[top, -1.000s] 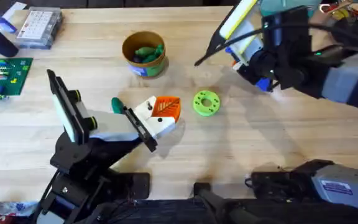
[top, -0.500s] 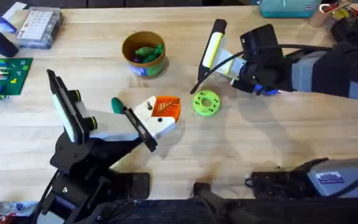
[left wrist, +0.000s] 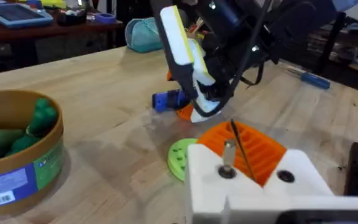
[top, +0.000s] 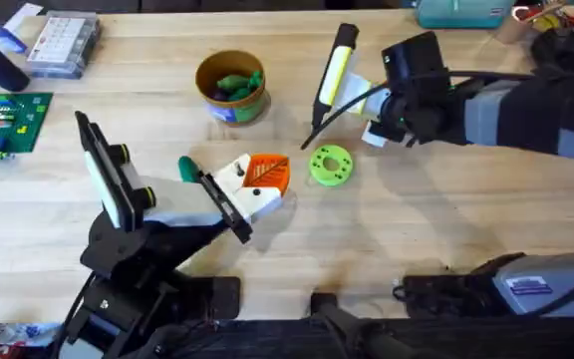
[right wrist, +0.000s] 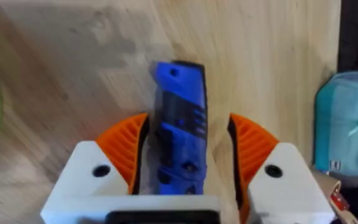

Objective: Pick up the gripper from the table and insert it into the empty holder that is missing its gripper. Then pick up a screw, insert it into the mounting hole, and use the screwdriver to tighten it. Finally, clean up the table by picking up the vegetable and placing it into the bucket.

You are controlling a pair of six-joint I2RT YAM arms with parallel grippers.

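Right gripper, pale yellow and black, tilts, open around blue tool [right wrist: 179, 134].

right gripper tilted, bucket [top: 230, 86] holding greens

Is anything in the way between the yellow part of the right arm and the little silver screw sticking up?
Nothing visible blocks it. Bare wooden table lies between the pale yellow part of the right arm and the small silver screw. The flat green plastic ring lies off to one side.
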